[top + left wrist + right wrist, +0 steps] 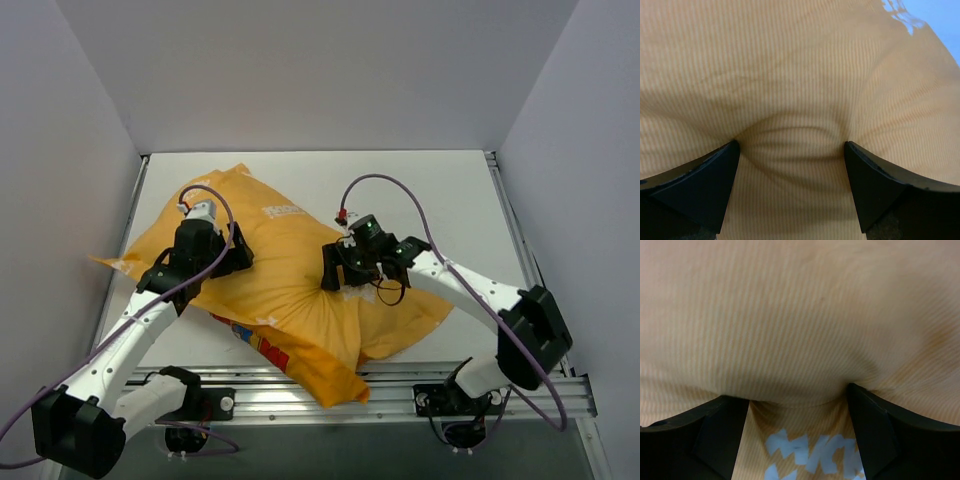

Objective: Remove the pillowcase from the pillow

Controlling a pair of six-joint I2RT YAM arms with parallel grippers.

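The orange-yellow pillowcase (285, 285) lies across the white table, bulging and stuffed, with one corner and its coloured lettering hanging over the near edge. The pillow is hidden inside it. My left gripper (228, 256) presses into the left part of the case. In the left wrist view the gripper (790, 146) is open, its fingers wide apart and dented into the fabric (790, 75). My right gripper (338, 272) presses into the middle of the case. In the right wrist view it (797, 390) is open, with a bulge of fabric (790, 315) above pale blue print between the fingers.
White walls close in the table (430, 190) on the left, right and back. An aluminium rail (400, 375) runs along the near edge by the arm bases. Purple cables loop above both wrists.
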